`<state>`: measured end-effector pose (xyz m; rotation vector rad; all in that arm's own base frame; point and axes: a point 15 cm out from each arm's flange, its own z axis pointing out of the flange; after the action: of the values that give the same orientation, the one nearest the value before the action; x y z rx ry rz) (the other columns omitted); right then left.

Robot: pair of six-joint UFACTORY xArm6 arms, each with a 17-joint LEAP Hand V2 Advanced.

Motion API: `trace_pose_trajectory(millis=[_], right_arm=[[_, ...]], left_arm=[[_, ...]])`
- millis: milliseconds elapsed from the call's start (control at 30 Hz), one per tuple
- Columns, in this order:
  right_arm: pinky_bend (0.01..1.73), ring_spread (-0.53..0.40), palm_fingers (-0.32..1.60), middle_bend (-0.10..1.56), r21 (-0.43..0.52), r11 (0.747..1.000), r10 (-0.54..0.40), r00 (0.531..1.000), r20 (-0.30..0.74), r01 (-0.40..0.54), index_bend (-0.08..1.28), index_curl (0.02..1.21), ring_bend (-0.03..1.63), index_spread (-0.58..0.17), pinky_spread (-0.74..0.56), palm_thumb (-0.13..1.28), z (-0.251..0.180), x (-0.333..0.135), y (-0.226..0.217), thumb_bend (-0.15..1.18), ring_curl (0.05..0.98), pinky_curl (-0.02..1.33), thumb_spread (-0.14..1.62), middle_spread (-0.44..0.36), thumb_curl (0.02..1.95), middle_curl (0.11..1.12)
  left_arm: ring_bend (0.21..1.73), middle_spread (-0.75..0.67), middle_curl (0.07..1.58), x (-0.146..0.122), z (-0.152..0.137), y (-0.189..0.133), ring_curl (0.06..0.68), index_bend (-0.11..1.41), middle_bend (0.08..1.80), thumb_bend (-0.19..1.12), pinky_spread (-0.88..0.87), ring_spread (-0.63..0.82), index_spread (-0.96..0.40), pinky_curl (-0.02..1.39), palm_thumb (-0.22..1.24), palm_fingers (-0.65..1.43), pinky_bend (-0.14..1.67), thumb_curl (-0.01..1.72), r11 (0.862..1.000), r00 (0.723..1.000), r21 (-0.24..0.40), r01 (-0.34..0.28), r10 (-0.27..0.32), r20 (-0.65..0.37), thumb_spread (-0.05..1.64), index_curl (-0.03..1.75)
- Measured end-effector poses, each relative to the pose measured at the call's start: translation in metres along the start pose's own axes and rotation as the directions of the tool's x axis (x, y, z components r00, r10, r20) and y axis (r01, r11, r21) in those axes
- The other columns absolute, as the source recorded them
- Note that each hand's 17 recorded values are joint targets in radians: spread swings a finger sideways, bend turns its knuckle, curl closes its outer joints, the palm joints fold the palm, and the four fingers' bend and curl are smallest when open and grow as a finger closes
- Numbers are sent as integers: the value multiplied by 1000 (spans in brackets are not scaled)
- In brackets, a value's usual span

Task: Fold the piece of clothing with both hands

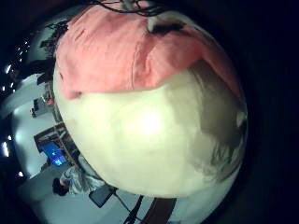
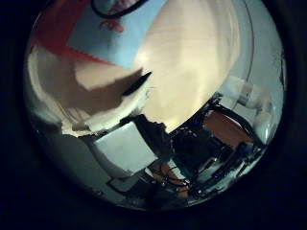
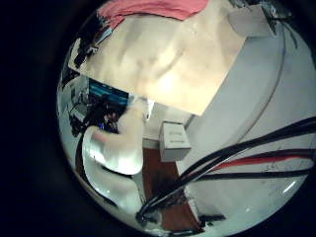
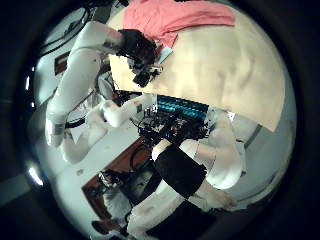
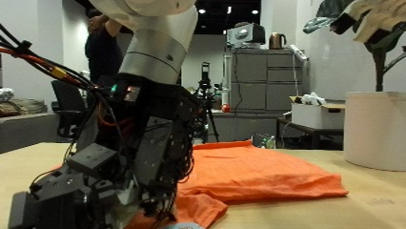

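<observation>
An orange cloth point(image 5: 260, 172) lies spread on the wooden table point(image 5: 368, 196), bunched at its near edge. My left hand point(image 5: 95, 186) is low on the table at that bunched edge, and its arm fills the foreground. My right hand point(image 5: 375, 19) is raised high, away from the cloth, fingers relaxed and holding nothing. The left little finger side palm view shows the cloth point(image 1: 121, 47) close, on the table point(image 1: 149, 131). The right thumb side palm view shows the left hand point(image 4: 140, 55) beside the cloth point(image 4: 180, 20) from far above. The cloth point(image 3: 148, 10) also shows in the right little finger side palm view.
A tall white pot point(image 5: 377, 129) with a plant stands on the table on the right hand's side. Grey cabinets point(image 5: 260, 76) stand behind. A white box point(image 3: 176, 140) sits on the floor past the table edge point(image 3: 212, 94).
</observation>
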<state>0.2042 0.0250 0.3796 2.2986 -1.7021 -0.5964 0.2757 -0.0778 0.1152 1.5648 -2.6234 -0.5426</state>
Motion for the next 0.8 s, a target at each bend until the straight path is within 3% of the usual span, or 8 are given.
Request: trace_pose_trajectory(millis=[133,267,500,633,800], right_arm=[[185,257,203,194,-19,999,28,999,-18,-29,212,384,183,-291,382,432,1,12,4,-5,182,278,1337,116,200,315],[192,252,211,190,-35,999,33,999,-24,-34,210,384,183,-291,376,452,2,13,9,-7,181,280,1342,117,203,316],[237,191,326,170,-59,998,17,1000,-26,-19,155,351,317,-282,273,476,3,10,1,-3,223,294,1352,100,205,296],[258,132,361,196,-46,999,-21,999,-46,19,161,337,386,-271,159,537,10,7,-30,5,253,303,1347,90,220,304],[246,103,331,233,-52,997,-61,995,-75,57,168,330,355,-263,121,616,22,4,-68,0,251,301,1281,76,252,325]], left_arm=[[788,-398,561,-6,-9,3,267,265,789,274,-515,-417,-273,434,843,1210,781,512,1000,1000,10,-9,9,-2,1120,321],[851,-478,586,-17,-21,19,310,451,883,329,-649,-518,-419,451,880,1303,833,593,1000,1000,8,-19,19,-4,1182,415],[976,-483,608,-48,-48,56,386,598,1021,411,-720,-543,-530,469,907,1272,900,754,999,999,-16,-34,34,-31,1266,532],[1006,-474,605,-64,-67,65,409,619,1062,433,-730,-538,-552,478,885,1240,923,835,999,999,30,-24,25,-35,1301,575],[1019,-467,600,-69,-75,70,420,622,1095,449,-732,-535,-567,484,856,1219,942,924,998,999,64,-17,19,-43,1331,614]])
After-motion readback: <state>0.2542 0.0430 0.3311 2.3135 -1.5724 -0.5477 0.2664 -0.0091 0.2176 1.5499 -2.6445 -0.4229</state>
